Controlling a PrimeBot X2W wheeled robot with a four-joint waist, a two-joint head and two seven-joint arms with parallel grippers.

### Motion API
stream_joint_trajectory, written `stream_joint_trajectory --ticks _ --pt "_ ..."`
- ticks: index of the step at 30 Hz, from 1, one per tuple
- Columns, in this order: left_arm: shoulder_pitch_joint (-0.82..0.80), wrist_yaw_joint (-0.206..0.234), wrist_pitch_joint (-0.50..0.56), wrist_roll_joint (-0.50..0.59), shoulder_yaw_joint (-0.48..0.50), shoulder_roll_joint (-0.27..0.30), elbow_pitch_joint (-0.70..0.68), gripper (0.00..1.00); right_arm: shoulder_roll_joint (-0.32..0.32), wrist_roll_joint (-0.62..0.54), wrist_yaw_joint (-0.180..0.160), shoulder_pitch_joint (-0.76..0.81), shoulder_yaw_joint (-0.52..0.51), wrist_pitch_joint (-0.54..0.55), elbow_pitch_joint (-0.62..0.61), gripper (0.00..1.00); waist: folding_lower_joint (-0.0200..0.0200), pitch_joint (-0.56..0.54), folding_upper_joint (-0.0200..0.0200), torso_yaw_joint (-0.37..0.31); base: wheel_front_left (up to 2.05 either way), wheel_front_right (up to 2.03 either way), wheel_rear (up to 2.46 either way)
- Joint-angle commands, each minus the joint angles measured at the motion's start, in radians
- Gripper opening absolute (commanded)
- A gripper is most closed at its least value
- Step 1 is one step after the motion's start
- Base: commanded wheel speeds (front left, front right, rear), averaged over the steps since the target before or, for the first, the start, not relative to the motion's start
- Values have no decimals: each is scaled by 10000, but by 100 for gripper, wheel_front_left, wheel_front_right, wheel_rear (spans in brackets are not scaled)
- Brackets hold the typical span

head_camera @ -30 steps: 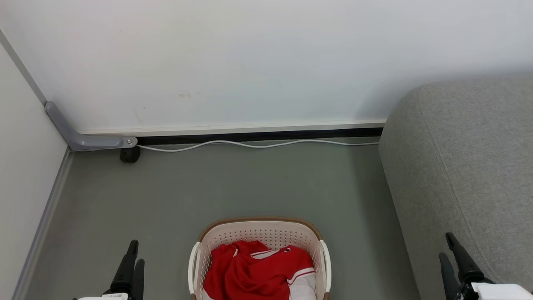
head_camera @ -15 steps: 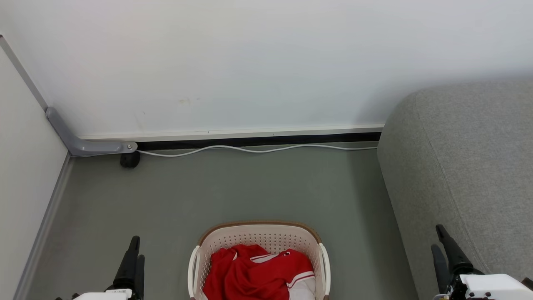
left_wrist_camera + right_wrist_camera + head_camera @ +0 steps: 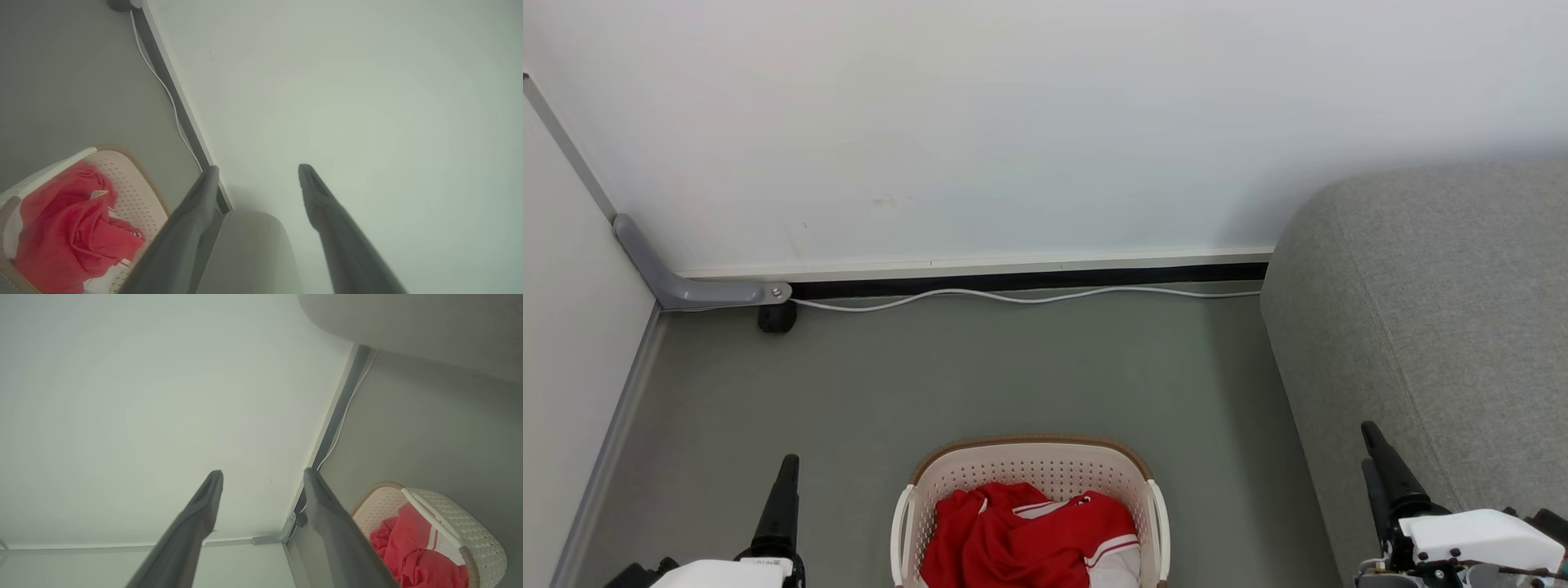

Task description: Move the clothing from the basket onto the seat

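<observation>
Currently the left pincer (image 3: 258,170) is standing wide, its two dark fingers (image 3: 192,220) well apart and gripping nothing. In the head view it is hovering above the floor (image 3: 980,376), off to the left of the basket (image 3: 1029,447) and apart from it.

The right pincer (image 3: 261,475) is likewise gaping wide, with nothing between its fingers. In the head view it is hanging to the right of the basket, in front of the seat's near flank; whether it is touching the fabric I cannot tell.

The basket is sitting upright on the floor between the two pincers, well apart from the floor's far edge and near the seat (image 3: 1437,310), not touching it.

The clothing (image 3: 1021,539) is lying bunched inside the basket: red fabric with white striped trim showing towards the basket's right wall.

The seat, grey and round-cornered, is occupying the floor's right side and reaching back to the wall (image 3: 1013,122).

A white cable (image 3: 1013,297) is running along the floor's far edge at the foot of the wall. A grey bracket (image 3: 686,287) is sitting in the floor's far left corner, with a small black object (image 3: 777,317) just beside it.
</observation>
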Motion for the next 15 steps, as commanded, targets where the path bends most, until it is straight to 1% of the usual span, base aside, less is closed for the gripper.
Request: stream_joint_trajectory --ticks 1,15 --pt "-613 -25 -83 278 52 159 -199 100 -179 -242 17 -528 140 -156 -156 100 -2 -3 0 -3 0 0 0" --pt "-866 -35 -494 2159 69 216 10 100 -228 -2219 22 -957 455 -568 152 100 -2 -4 0 -39 0 0 0"
